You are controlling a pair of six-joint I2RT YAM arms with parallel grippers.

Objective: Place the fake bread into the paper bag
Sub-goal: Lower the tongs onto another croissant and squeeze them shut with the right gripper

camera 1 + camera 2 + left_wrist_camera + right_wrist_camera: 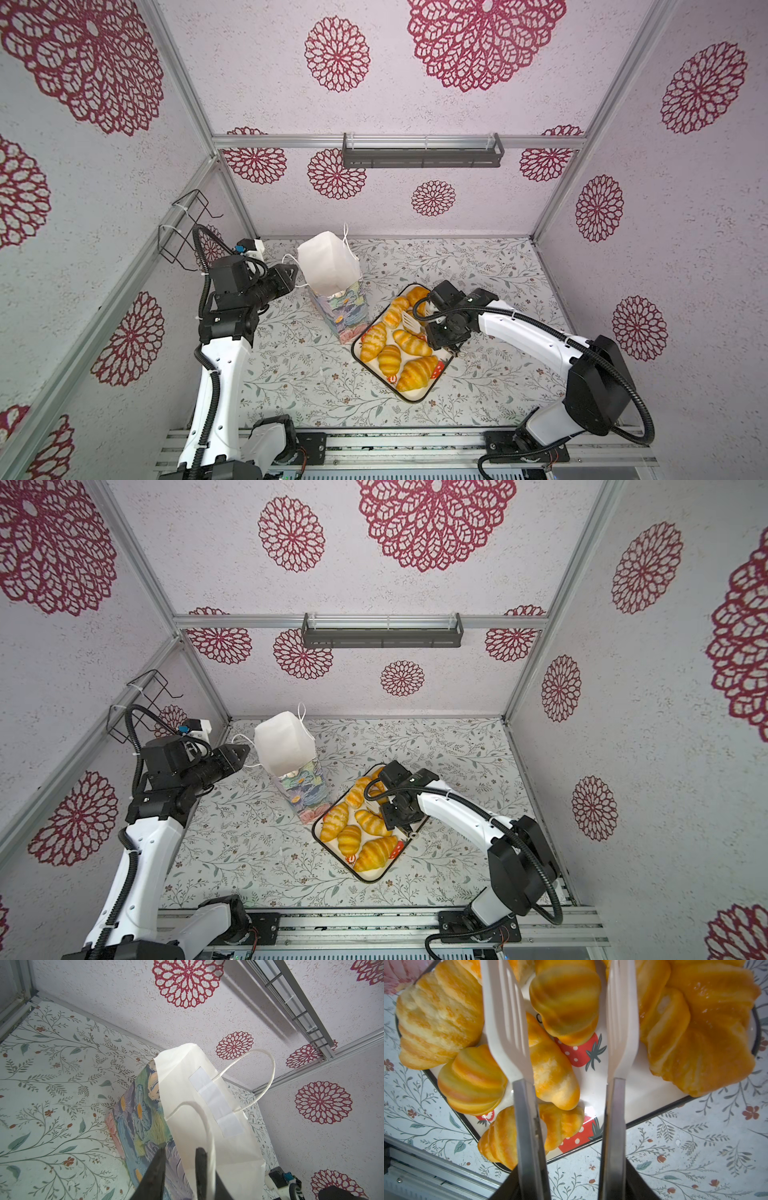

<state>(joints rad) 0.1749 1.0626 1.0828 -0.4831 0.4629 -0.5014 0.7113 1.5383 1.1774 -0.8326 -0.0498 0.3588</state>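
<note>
White-tipped metal tongs sit clamped in my right gripper above at least six glossy golden toy pastries on one strawberry-print tray. My left gripper, jaws slightly parted, is beside one floral paper bag.

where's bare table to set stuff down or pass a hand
Bare table in front of the paper bag, left of the tray; also between tray and back wall. Crowded: tray full of fake bread, tongs over it; bag-tray gap tight.

Top views overhead, sharing the whole table — wrist cameras close-up.
</note>
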